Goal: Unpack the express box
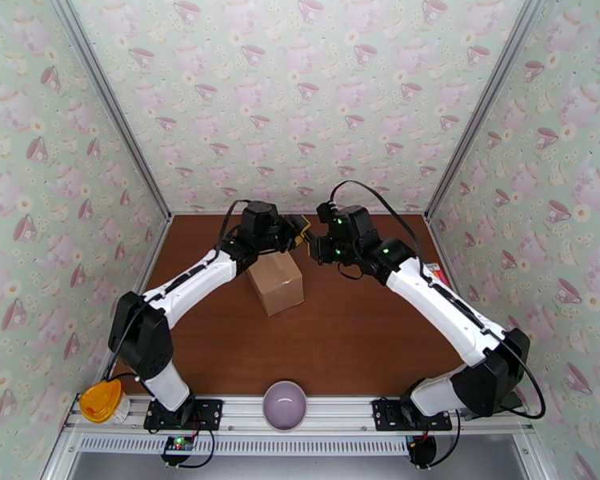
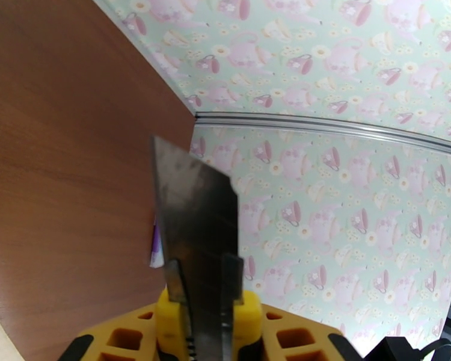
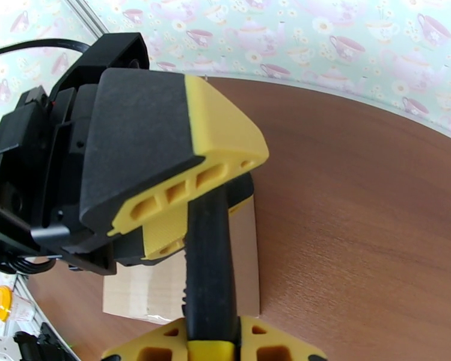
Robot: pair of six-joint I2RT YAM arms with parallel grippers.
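Left of centre on the brown wooden worktop [image 1: 356, 330]: the plain brown rectangular cardboard express box [image 1: 276, 283], top closed. Just behind and above it, left jaws clamped tight on a grey metal knife blade [image 2: 195, 230]. Facing them, right jaws closed on a black ridged bar [image 3: 210, 266] reaching up to the left jaws, box lying beneath.

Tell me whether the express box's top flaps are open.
No, in the top view the express box sits with its top flaps folded flat and shut.
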